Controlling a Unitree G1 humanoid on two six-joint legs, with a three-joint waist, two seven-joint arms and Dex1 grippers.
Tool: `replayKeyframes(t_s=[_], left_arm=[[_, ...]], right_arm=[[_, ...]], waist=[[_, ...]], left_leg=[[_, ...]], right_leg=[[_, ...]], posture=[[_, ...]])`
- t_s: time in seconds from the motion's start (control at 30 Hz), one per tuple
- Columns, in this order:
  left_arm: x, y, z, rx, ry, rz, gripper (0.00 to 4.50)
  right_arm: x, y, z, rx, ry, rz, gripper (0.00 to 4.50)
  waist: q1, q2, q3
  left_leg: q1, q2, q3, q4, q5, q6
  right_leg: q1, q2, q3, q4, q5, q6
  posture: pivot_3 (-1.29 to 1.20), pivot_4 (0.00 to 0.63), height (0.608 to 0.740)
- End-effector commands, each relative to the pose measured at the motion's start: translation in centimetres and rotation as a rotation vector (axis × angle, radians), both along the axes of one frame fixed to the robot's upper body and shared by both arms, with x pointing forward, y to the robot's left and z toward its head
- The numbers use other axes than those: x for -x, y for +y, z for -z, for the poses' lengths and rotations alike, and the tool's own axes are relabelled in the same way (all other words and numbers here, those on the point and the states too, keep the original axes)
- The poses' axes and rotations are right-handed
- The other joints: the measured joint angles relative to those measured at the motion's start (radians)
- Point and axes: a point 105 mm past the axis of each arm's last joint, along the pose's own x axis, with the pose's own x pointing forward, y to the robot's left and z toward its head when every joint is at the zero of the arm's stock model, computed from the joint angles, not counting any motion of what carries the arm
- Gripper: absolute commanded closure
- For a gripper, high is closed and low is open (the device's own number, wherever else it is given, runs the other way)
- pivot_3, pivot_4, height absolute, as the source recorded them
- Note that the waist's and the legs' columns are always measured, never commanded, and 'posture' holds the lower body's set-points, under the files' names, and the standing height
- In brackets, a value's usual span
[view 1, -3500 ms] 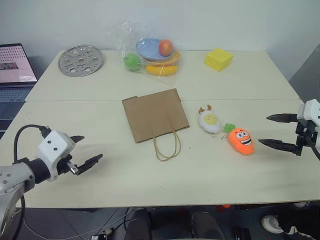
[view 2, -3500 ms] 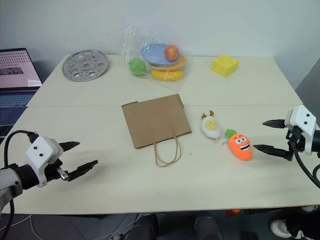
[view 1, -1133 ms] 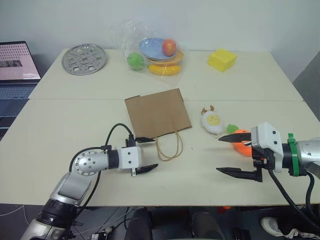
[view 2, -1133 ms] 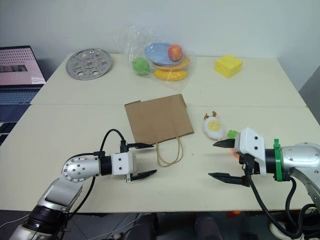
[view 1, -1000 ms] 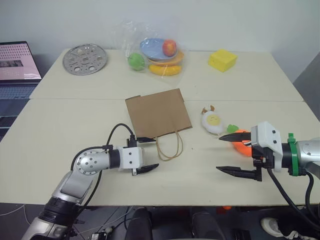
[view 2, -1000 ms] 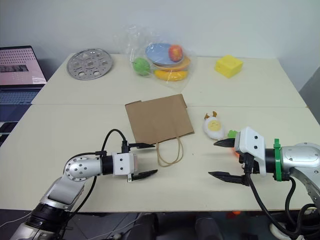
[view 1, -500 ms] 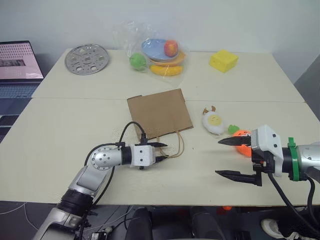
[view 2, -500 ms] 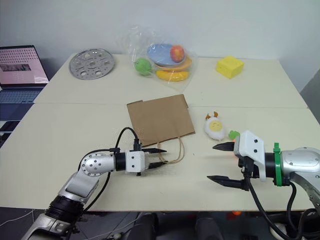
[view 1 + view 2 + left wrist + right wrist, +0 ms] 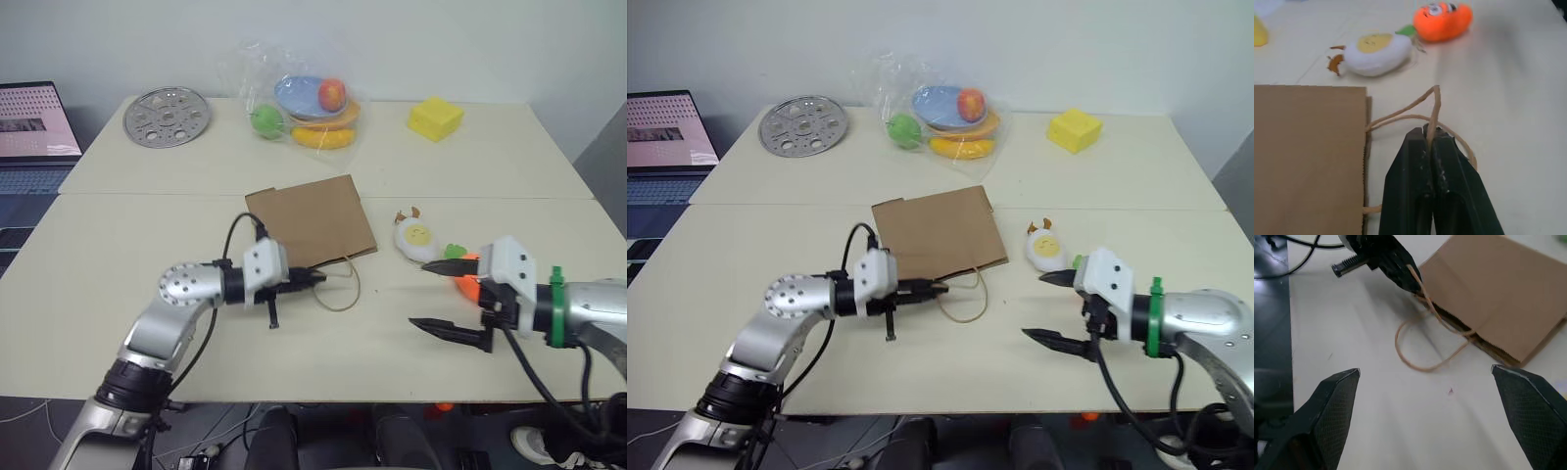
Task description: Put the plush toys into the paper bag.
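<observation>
While the left pincer [image 9: 312, 279] is clamped on one handle [image 9: 1434, 110] of the paper bag [image 9: 312, 221], the right pincer [image 9: 443, 299] gapes wide over the surface [image 9: 118, 235].
At centre frame the bag lies flat; egg toy [image 9: 414, 236] and carrot toy [image 9: 1444, 19] sit right of it. The left wrist view shows the carrot's face, half hidden in the head views.

Bright, even indoor light — soft shadows on the table [image 9: 118, 294]; wrist views slightly blurred.
</observation>
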Motion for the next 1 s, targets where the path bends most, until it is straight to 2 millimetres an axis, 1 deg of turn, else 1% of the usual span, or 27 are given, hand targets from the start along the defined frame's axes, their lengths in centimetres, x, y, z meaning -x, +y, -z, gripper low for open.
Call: replayKeyframes(t_s=[0.03,0.07,0.13,0.17,0.2,0.3,0.4,0.43,0.53,0.6,0.67,0.73,0.77,0.9,1.0], left_arm=[[-1.1,0.4,-3.2,0.116,0.039,-0.038,4.50],[-1.4,0.4,-3.8,0.150,0.055,-0.049,4.50],[-1.5,0.3,-5.0,0.207,0.102,-0.047,4.50],[-1.5,0.3,-5.5,0.233,0.123,-0.044,4.50],[-1.5,0.3,-5.9,0.250,0.138,-0.042,4.50],[-1.6,0.3,-6.7,0.274,0.161,-0.047,4.50],[-1.5,0.2,-7.2,0.281,0.168,-0.043,4.50],[-1.5,0.2,-7.3,0.283,0.169,-0.044,4.50],[-1.5,0.2,-7.4,0.295,0.178,-0.057,4.50],[-1.6,0.2,-7.7,0.323,0.187,-0.071,4.50],[-1.8,0.1,-8.9,0.387,0.198,-0.083,4.50],[-1.8,0.2,-9.8,0.421,0.205,-0.084,4.50],[-1.7,0.3,-10.1,0.425,0.207,-0.083,4.50],[-1.8,1.1,-12.3,0.501,0.234,-0.083,4.50],[-1.8,1.3,-13.4,0.528,0.230,-0.082,4.50]], right_arm=[[-2.3,2.4,0.0,-0.038,-0.103,0.033,0.36],[-2.9,3.1,0.1,-0.046,-0.120,0.040,0.55],[-4.1,4.5,0.4,-0.066,-0.146,0.054,1.22],[-4.9,5.3,0.5,-0.079,-0.162,0.073,1.66],[-5.4,5.9,0.5,-0.086,-0.173,0.085,2.00],[-6.6,7.2,1.1,-0.094,-0.180,0.110,3.13],[-8.3,8.4,1.1,-0.127,-0.208,0.163,4.29],[-8.8,8.7,1.1,-0.135,-0.217,0.178,4.48],[-10.4,9.8,1.9,-0.143,-0.215,0.237,4.48],[-11.1,10.2,2.5,-0.140,-0.212,0.267,4.48],[-12.0,11.0,3.8,-0.101,-0.239,0.297,4.48],[-12.6,11.5,4.6,-0.085,-0.256,0.328,4.48],[-12.8,11.7,4.8,-0.091,-0.256,0.342,4.48],[-14.7,12.6,5.4,-0.061,-0.325,0.428,4.48],[-15.2,12.7,5.9,-0.061,-0.314,0.457,4.48]], waist=[[-0.002,0.000,0.000],[-0.002,0.000,0.000],[-0.002,-0.001,0.000],[-0.002,0.000,0.000],[-0.002,-0.001,0.000],[0.000,-0.001,0.000],[0.000,-0.001,0.000],[0.000,-0.001,0.000],[-0.001,-0.001,0.000],[0.001,-0.001,0.000],[0.002,-0.001,0.000],[0.002,-0.001,0.000],[0.000,-0.001,0.000],[-0.003,-0.001,0.000],[-0.008,-0.001,0.000]], left_leg=[[0.000,0.000,0.000,0.000,0.000,0.000],[0.000,0.000,0.000,0.000,0.000,0.000],[0.000,0.000,-0.001,0.000,0.000,0.000],[-0.001,0.000,-0.002,0.000,0.000,0.000],[-0.001,0.000,-0.002,0.000,0.000,0.000],[-0.002,0.000,-0.004,-0.002,0.000,0.000],[-0.002,0.000,-0.005,-0.003,0.000,0.000],[-0.002,0.000,-0.005,-0.003,0.000,0.000],[-0.002,0.000,-0.005,-0.003,0.000,0.000],[-0.002,0.000,-0.005,-0.003,0.000,0.000],[-0.002,0.000,-0.005,-0.003,0.000,0.000],[-0.002,0.000,-0.005,-0.002,0.000,0.000],[-0.002,0.000,-0.005,-0.002,0.000,0.000],[-0.002,0.000,-0.005,-0.003,0.000,-0.001],[-0.002,0.000,-0.005,-0.003,0.000,-0.001]], right_leg=[[0.000,0.000,0.000,0.000,0.000,0.000],[0.000,0.000,-0.001,0.000,0.000,0.000],[0.000,0.000,-0.001,0.000,0.000,0.000],[0.000,0.000,-0.002,0.000,0.000,0.000],[-0.001,0.000,-0.002,0.000,0.001,-0.001],[-0.002,0.000,-0.004,0.001,0.002,-0.004],[-0.002,0.000,-0.005,0.001,0.003,-0.004],[-0.002,0.000,-0.005,0.001,0.003,-0.004],[-0.002,0.000,-0.005,0.001,0.003,-0.004],[-0.002,0.000,-0.005,0.002,0.003,-0.004],[-0.002,0.000,-0.006,0.002,0.003,-0.004],[-0.002,0.000,-0.006,0.002,0.003,-0.004],[-0.002,0.000,-0.006,0.002,0.003,-0.004],[-0.003,0.000,-0.006,0.003,0.003,-0.004],[-0.004,0.000,-0.006,0.005,0.003,-0.004]], posture=[[0.00,0.150,0.740],[0.00,0.150,0.740],[0.00,0.150,0.740],[0.00,0.150,0.740],[0.00,0.150,0.740],[0.00,0.150,0.740],[0.00,0.150,0.740],[0.00,0.150,0.740],[0.00,0.150,0.740],[0.00,0.150,0.740],[0.00,0.150,0.740],[0.00,0.150,0.740],[0.00,0.150,0.740],[0.00,0.150,0.740],[0.00,0.150,0.740]])
